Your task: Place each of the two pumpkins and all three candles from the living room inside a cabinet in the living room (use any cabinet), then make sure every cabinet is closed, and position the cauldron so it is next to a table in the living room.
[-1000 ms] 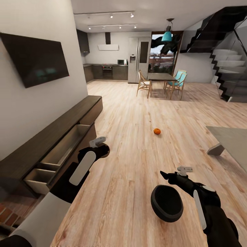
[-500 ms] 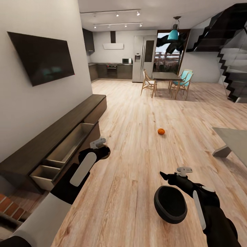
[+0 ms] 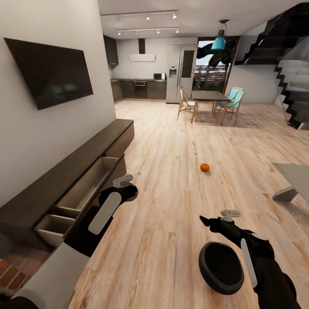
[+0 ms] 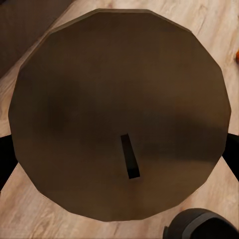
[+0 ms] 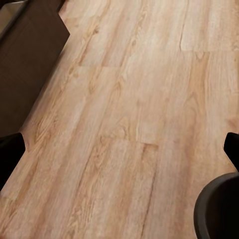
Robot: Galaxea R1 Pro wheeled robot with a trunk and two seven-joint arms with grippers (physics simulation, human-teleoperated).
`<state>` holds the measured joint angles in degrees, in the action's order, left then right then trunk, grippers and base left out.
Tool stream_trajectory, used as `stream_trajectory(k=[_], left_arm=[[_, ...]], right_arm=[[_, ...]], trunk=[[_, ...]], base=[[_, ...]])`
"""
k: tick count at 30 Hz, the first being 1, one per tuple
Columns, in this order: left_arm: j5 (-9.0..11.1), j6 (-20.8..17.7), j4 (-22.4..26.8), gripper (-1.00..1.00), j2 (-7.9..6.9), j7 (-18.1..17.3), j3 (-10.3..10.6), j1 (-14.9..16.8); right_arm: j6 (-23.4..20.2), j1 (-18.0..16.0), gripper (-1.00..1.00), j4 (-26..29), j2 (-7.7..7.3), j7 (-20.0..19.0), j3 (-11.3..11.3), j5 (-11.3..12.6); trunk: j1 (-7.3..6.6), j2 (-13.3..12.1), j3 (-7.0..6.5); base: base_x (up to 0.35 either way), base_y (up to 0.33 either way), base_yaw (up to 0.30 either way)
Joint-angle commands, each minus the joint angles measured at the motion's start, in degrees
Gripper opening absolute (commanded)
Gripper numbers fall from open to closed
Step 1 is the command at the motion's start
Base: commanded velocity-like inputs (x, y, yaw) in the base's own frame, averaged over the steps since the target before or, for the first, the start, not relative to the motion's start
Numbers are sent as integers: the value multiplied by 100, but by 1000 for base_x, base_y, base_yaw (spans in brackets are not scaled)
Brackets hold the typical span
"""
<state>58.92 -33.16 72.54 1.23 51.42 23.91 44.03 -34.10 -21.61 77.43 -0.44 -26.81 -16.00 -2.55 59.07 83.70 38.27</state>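
Clearly much is left: a pumpkin point(image 3: 205, 167) lies on the floor point(image 3: 171, 240), well apart from the cabinet point(image 3: 64, 180), whose drawers stand open. Left gripper point(image 4: 119, 124) clasps a candle point(image 4: 119, 114); right gripper point(image 3: 206, 221) looks parted, empty, beside the cauldron point(image 3: 221, 268).

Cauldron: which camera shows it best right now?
The head view: the whole cauldron shows by the right gripper, mouth up. The right wrist view catches just a rim edge; the left wrist view shows a dark sliver.
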Motion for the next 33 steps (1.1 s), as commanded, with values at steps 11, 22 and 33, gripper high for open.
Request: stream_trajectory(k=[11,22,33], left_arm=[[-3,2,-3,-100,0,-1,4,0],[-16,2,-3,-100,0,-2,15,0],[-21,2,-3,-100,0,-4,18,0]], right_arm=[[0,-1,100,0,0,4,0,0],[0,1,100,0,0,45,0,-9],[0,0,100,0,0,45,0,-9]], trunk=[[0,0,0],[0,0,0],[0,0,0]], base=[[299,117,0],[305,7,241],[305,0,284]])
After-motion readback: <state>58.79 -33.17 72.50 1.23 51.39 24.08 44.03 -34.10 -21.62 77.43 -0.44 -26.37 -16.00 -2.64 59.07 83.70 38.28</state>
